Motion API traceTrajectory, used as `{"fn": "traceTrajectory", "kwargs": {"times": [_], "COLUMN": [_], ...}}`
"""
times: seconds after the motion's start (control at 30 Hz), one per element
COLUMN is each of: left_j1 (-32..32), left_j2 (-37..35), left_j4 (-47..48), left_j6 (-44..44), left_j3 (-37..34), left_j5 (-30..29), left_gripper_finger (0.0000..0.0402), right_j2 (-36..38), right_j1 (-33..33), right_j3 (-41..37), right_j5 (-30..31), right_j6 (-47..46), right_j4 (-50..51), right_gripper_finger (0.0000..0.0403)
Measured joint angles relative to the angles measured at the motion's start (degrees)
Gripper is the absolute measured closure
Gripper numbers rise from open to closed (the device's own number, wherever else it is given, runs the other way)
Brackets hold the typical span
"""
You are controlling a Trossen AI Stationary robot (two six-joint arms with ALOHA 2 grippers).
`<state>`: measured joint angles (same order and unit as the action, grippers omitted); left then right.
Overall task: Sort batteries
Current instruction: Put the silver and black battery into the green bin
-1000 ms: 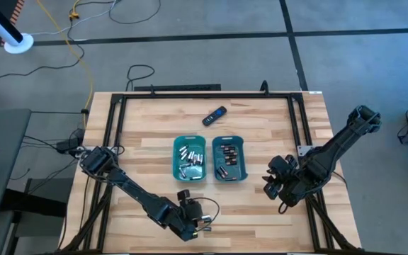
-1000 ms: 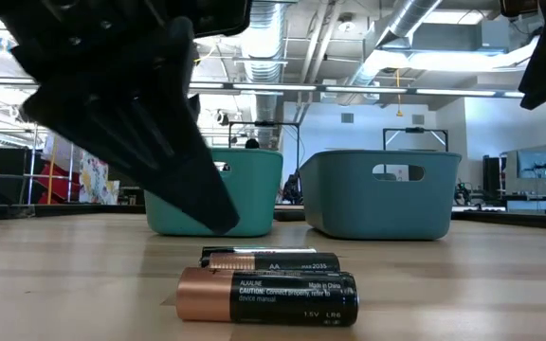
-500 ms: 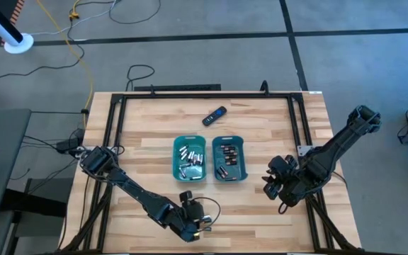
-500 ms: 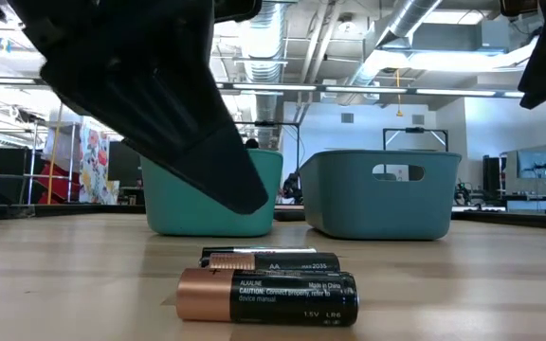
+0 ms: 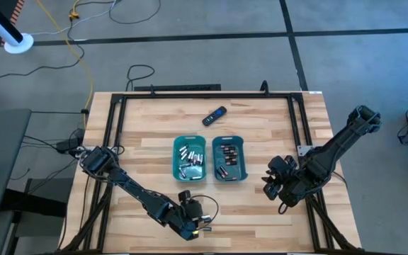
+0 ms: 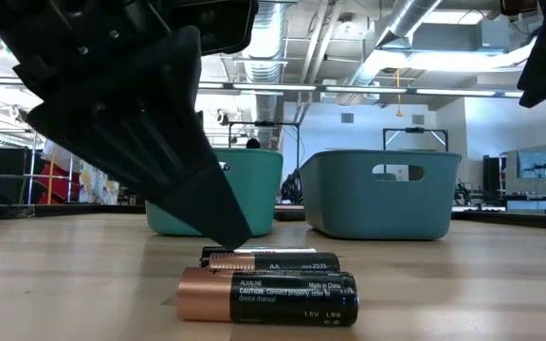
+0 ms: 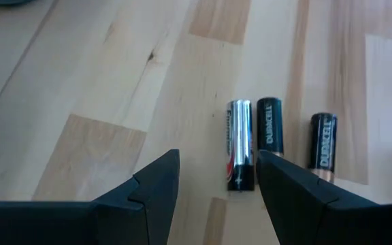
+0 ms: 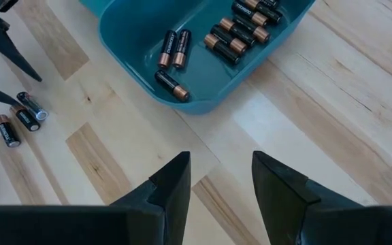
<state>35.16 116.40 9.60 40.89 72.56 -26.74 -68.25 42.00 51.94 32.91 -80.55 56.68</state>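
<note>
The left gripper [image 7: 213, 180] hung with fingers spread over three loose batteries [image 7: 260, 139] at the table's [image 5: 261, 219] near edge: one silvery cell lay between its tips, two dark Duracell cells just beside. Low down, one label read "AA", another "Made in China", "1.5V LR6". Beyond stood two teal trays [image 5: 177, 145]. The right gripper [image 5: 273, 181] waited beside them, fingers apart.

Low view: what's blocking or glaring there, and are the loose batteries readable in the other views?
Low view: the left gripper is a dark, unlit mass over the upper left, ceiling lights glare behind, yet the nearest battery has a readable label. Left wrist view: three loose batteries are evenly lit, with a glint on the silvery one. High view: too small to read.
</note>
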Motion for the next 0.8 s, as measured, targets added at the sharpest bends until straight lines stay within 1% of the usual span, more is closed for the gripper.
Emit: {"fn": "traceTrajectory", "kwargs": {"times": [0.2, 0.4, 0.5, 0.6, 0.67, 0.8], "left_j1": [-0.07, -1.19, -1.55, -1.53, -1.53, -1.53], "left_j2": [0.00, 0.00, 0.00, 0.00, 0.00, 0.00], "left_j4": [0.50, 5.61, 5.80, 2.85, 1.06, 0.75], "left_j6": [-0.58, 0.69, 0.84, -1.59, -3.98, -7.53], "left_j3": [-0.12, -0.16, -0.16, -0.16, -0.16, -0.16], "left_j5": [-0.45, -0.80, -1.72, -3.61, -3.66, -3.63], "left_gripper_finger": [0.0212, 0.0212, 0.0212, 0.0212, 0.0212, 0.0212], "right_j2": [0.00, 0.00, 0.00, 0.00, 0.00, 0.00], "right_j1": [-0.02, -0.02, -0.02, -0.02, -0.02, -0.02], "right_j3": [0.00, 0.00, 0.00, 0.00, 0.00, 0.00], "right_j5": [0.00, 0.00, 0.00, 0.00, 0.00, 0.00], "right_j6": [0.00, 0.00, 0.00, 0.00, 0.02, 0.02], "right_j4": [-0.06, -0.04, -0.04, -0.04, -0.04, -0.04], "right_gripper_finger": [0.0231, 0.0231, 0.0231, 0.0231, 0.0231, 0.0231]}}
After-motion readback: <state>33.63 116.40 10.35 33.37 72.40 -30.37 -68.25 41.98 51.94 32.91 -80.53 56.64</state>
